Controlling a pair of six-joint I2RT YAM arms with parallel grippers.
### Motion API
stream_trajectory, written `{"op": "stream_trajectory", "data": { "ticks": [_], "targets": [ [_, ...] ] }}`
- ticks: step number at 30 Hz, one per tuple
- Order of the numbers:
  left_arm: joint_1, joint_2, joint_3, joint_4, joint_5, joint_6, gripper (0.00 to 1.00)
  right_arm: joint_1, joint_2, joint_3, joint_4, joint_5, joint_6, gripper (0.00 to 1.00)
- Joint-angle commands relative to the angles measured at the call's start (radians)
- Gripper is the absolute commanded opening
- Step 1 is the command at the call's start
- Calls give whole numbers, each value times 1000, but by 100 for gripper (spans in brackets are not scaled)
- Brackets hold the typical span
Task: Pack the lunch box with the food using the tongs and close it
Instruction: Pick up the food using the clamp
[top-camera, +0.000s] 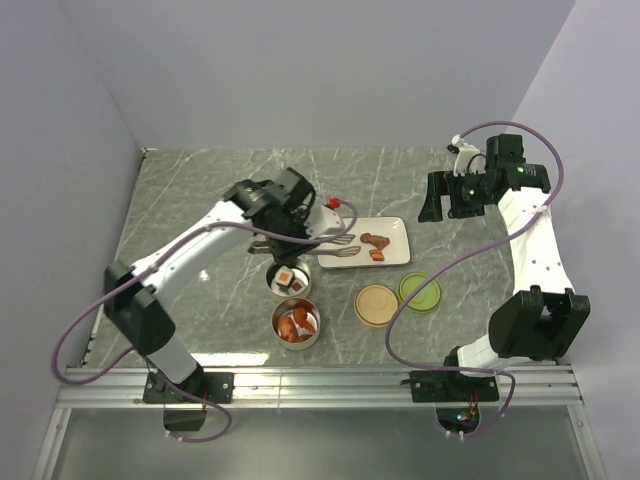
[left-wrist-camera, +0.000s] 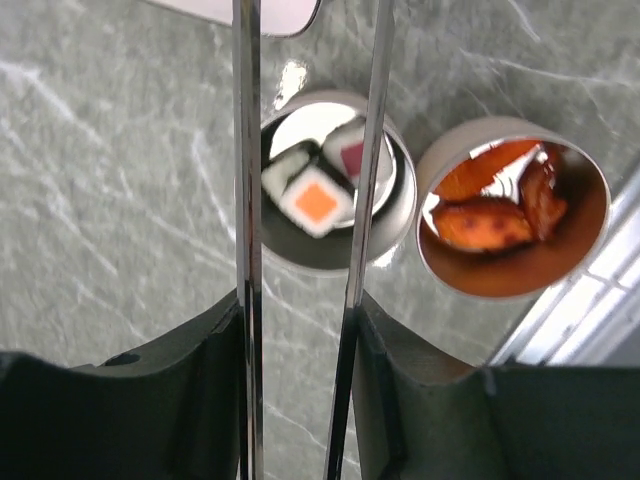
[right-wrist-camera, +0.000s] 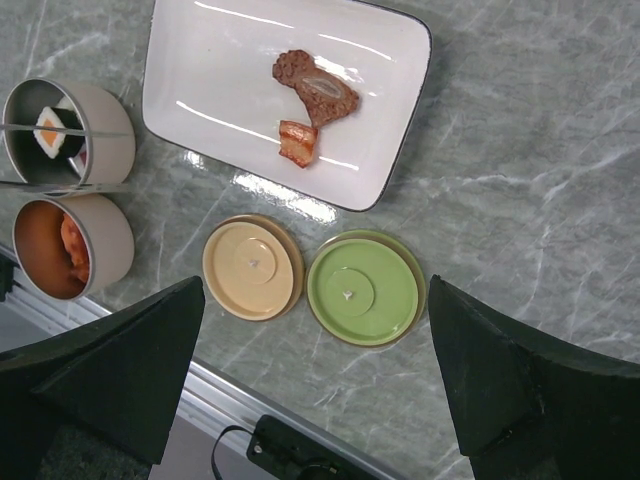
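My left gripper (top-camera: 292, 218) (left-wrist-camera: 300, 312) is shut on the silver tongs (top-camera: 335, 251) (left-wrist-camera: 247, 150), one thin arm against each finger. The tongs reach across the sushi tin toward the white plate (top-camera: 398, 228) (right-wrist-camera: 220, 70); their tips are cut off in the left wrist view. The lunch box is two round metal tins. One (top-camera: 291, 281) (left-wrist-camera: 335, 190) (right-wrist-camera: 110, 140) holds white sushi blocks, the other (top-camera: 296, 322) (left-wrist-camera: 512, 215) (right-wrist-camera: 100, 240) holds orange-red chunks. Brown food (top-camera: 377, 241) (right-wrist-camera: 318, 85) and an orange piece (right-wrist-camera: 298, 140) lie on the plate. My right gripper (top-camera: 445, 197) (right-wrist-camera: 316, 300) hovers open and empty, high above the lids.
A tan lid (top-camera: 377, 304) (right-wrist-camera: 253, 267) and a green lid (top-camera: 420, 292) (right-wrist-camera: 365, 288) lie flat side by side in front of the plate. The metal rail (top-camera: 320, 375) runs along the table's near edge, close to the orange-food tin.
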Motion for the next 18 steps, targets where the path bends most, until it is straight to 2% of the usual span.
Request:
{"op": "stream_trajectory", "data": {
  "ticks": [1,10,14,18],
  "targets": [
    [-42,75,54,90,-84,-34,43,-5,-1,25,17,13,7,100],
    [-57,312,240,179,-173,-74,46,-7,2,23,20,15,8,100],
    [-59,372,254,197,-232,-13,48,-5,1,25,20,20,8,100],
    [-59,407,258,188,-206,25,51,-5,4,25,20,21,8,100]
  ]
}}
